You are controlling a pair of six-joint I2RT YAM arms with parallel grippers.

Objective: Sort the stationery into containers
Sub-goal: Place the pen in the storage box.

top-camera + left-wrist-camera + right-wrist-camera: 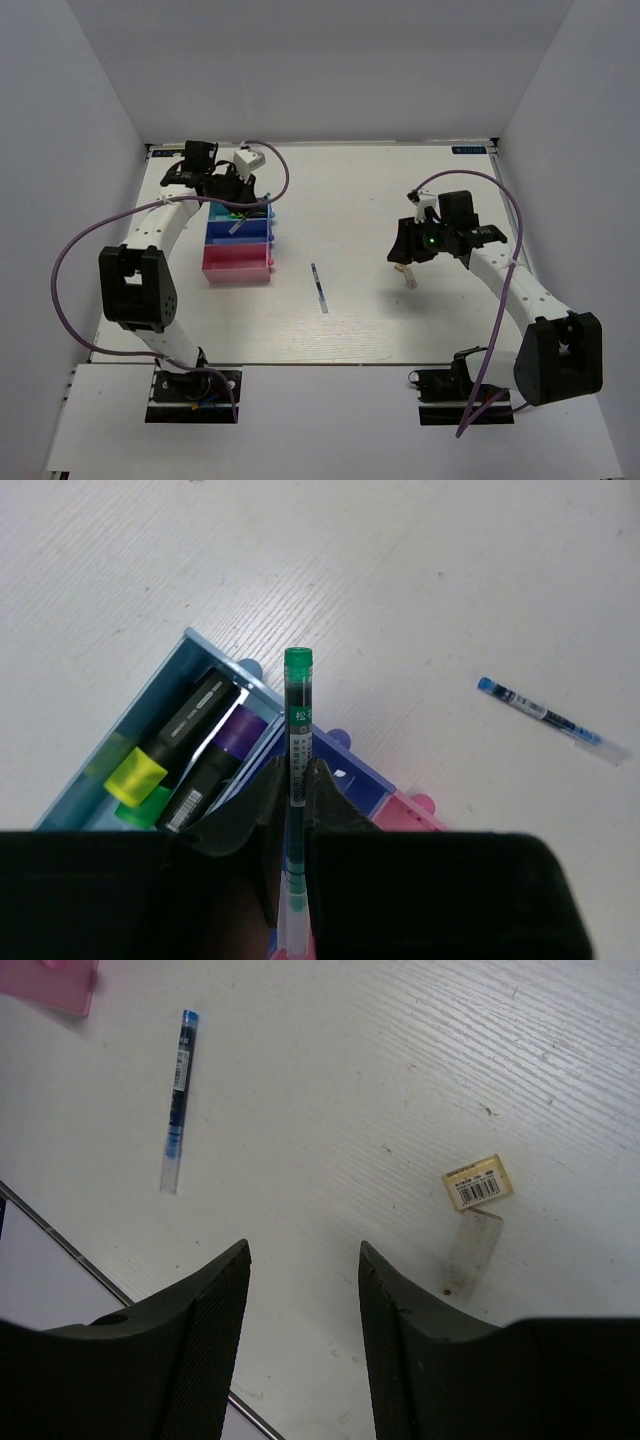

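My left gripper (297,770) is shut on the green pen (298,695) and holds it over the row of trays (235,200). The light blue tray (120,735) holds three black highlighters with a yellow end (137,774), a green end (142,805) and a purple end (242,732). The dark blue tray (355,772) and the pink tray (420,815) lie beside it. The blue pen (319,287) lies on the table, also in the right wrist view (178,1090). My right gripper (303,1250) is open and empty, hovering just left of the cream piece (478,1182).
A clear flat sleeve (470,1253) lies right next to the cream piece. The three trays stand in a column at the left (238,262). White walls enclose the table on three sides. The table's near edge, a metal strip (60,1245), shows under my right gripper.
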